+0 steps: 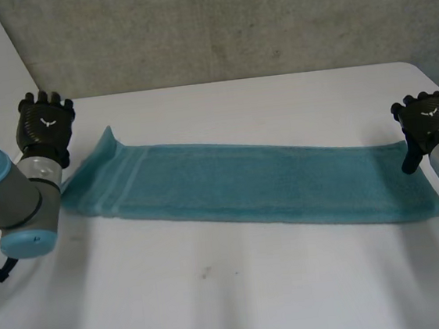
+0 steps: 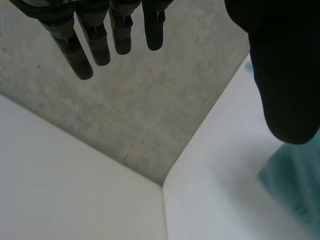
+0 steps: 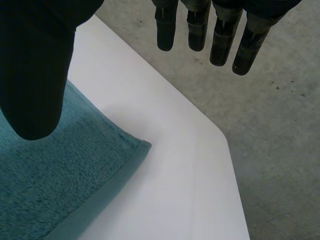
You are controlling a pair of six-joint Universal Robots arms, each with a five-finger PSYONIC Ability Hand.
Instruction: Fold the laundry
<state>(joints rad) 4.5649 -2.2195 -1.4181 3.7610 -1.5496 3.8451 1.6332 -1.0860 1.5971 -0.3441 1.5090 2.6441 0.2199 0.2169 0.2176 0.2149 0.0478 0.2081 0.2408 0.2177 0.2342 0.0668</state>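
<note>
A long teal towel lies flat across the white table, folded lengthwise into a narrow strip, with its far left corner turned up. My left hand hovers just beyond the towel's left end, fingers straight and apart from the thumb, holding nothing; a bit of the towel lies below its thumb. My right hand is at the towel's right end, open as well, fingers straight. The towel's right far corner lies under that hand, untouched.
A grey concrete floor shows beyond the table. The table's far left corner and far right corner are close to the hands. Bare table runs between the towel and the far edge.
</note>
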